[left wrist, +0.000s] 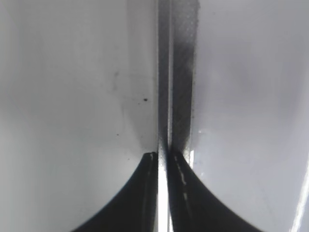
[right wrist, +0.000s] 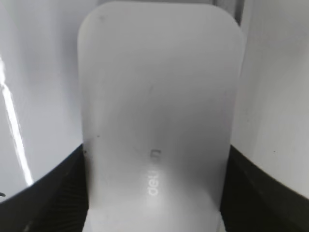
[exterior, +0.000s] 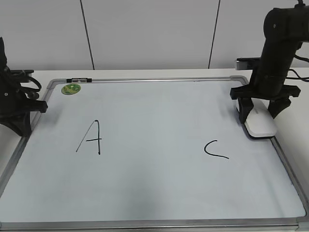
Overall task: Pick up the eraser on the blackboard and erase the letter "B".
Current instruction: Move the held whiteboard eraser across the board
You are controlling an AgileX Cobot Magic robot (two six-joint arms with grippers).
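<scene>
The whiteboard [exterior: 154, 188] lies flat, with a black "A" [exterior: 91, 137] on its left and a black "C" [exterior: 215, 150] on its right. No letter "B" shows; the surface between them is bare. The white eraser [exterior: 261, 125] is over the board's right frame. My right gripper [exterior: 260, 110] stands over the eraser's far end with a finger on each side. In the right wrist view the eraser [right wrist: 159, 96] fills the space between the fingers [right wrist: 155, 154], which press its sides. My left gripper [exterior: 21, 123] is shut and empty at the board's left frame [left wrist: 166, 72].
A small green round magnet [exterior: 71, 89] sits at the board's far left corner, with a short dark piece on the top frame [exterior: 81, 79] beside it. White table surrounds the board; a panelled wall stands behind.
</scene>
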